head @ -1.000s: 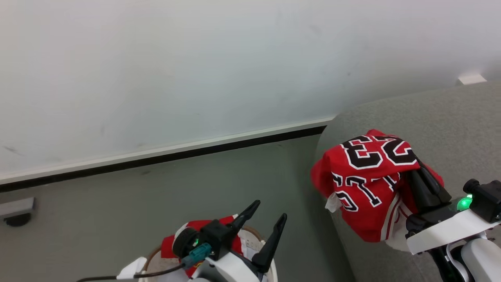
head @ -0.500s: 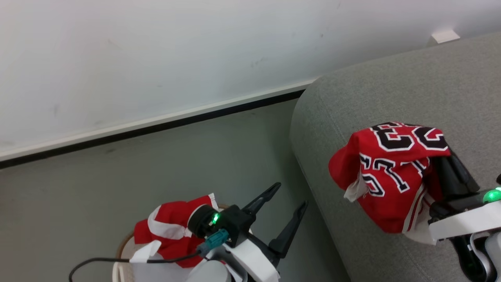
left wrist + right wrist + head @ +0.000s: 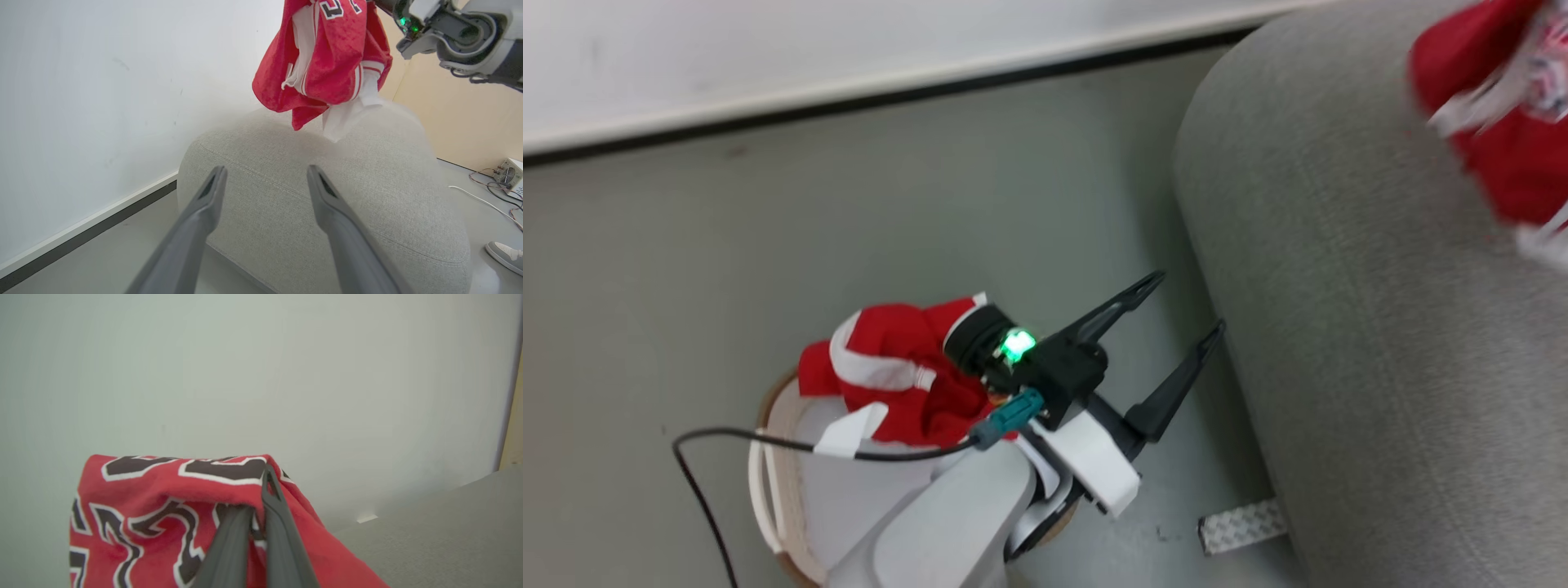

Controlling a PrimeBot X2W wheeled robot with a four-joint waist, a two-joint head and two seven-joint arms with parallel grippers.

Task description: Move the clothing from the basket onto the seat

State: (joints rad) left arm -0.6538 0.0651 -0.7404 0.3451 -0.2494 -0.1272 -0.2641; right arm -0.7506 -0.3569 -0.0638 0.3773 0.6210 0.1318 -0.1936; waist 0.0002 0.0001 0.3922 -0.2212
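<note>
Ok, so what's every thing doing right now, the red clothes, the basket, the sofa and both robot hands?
lettered jersey: bunched up, dangling over the sofa from the right gripper.
red garment: crumpled, lying in the basket.
basket: upright on the floor, beside the sofa.
sofa: jersey hanging over it, not laid down.
left gripper: open, holding nothing.
right gripper: shut on the lettered jersey.
</note>
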